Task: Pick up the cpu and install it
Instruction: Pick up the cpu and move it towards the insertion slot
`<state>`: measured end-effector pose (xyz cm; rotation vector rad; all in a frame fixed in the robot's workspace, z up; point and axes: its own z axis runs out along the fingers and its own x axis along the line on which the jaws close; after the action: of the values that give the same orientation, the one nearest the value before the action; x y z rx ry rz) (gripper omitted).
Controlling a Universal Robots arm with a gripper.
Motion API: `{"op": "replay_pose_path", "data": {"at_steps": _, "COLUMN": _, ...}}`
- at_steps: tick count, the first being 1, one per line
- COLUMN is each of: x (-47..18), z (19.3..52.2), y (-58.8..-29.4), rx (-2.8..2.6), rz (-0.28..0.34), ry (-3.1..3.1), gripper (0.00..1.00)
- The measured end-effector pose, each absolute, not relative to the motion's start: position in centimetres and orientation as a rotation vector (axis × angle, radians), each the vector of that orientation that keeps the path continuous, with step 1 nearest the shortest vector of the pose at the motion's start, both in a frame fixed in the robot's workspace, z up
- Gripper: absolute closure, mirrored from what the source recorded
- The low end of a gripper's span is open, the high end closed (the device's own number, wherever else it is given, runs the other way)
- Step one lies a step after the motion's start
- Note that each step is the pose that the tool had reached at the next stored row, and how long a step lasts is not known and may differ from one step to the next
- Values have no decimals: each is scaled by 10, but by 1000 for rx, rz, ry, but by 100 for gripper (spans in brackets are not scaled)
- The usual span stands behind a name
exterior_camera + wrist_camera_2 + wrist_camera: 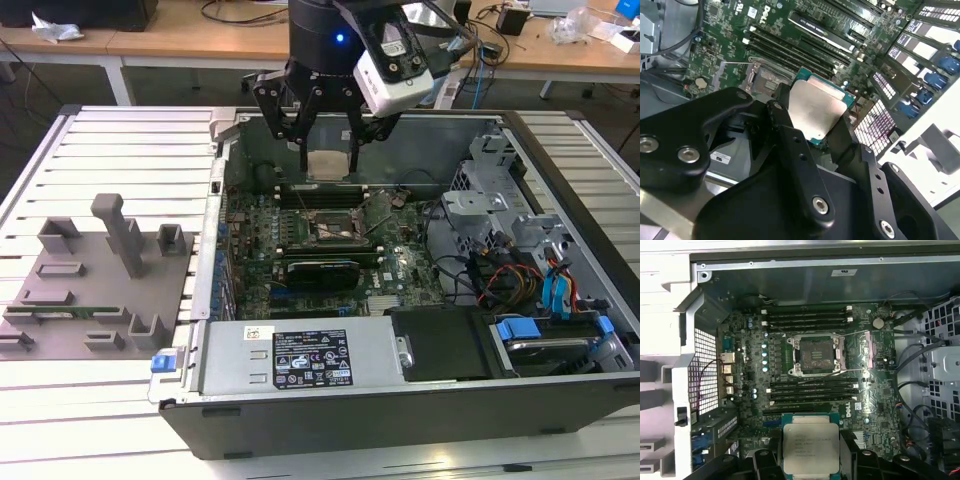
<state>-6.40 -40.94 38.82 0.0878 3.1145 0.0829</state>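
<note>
Gripper (329, 156): jaws clamped on the cpu (328, 166), one finger (786, 131) on each of two opposite edges. The cpu hangs between the jaws, clear of everything under it.

Cpu attitude: it lies flat, about level with the board (400, 265). The silvery lid faces up toward the wrist and the underside faces the board. Its outline is near square, so no clear long axis. The two free edges stick out past the fingers, and in both wrist views a green rim shows beyond the lid on the edge away from the wrist.

Socket (815, 356): lower than the jaws and apart from the cpu. Cannot tell whether it sits straight under the cpu. Its contact field is bare, and its hinged frame (865, 347) is swung open to one side. Memory slots (807, 317) run along two sides of it.

Case (400, 415): lid off, with the jaws over its opening near the far wall. It holds:
- the board, beneath the jaws
- a black card (318, 270), on the far side of the socket from the jaws
- a power supply (300, 358), along the near wall
- a drive bay (520, 250), to the exterior view's right of the jaws

Plate (100, 290): outside the case, well apart from the jaws on the exterior view's left. A thin green stick (70, 310) lies in one of its slots.
</note>
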Motion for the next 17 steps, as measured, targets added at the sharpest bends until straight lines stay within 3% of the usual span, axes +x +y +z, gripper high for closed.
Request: {"op": "replay_pose_path", "data": {"at_steps": 17, "x": -58, "z": 355, "y": -403, "rx": 82, "rz": 83, "ry": 3114, "gripper": 46}}
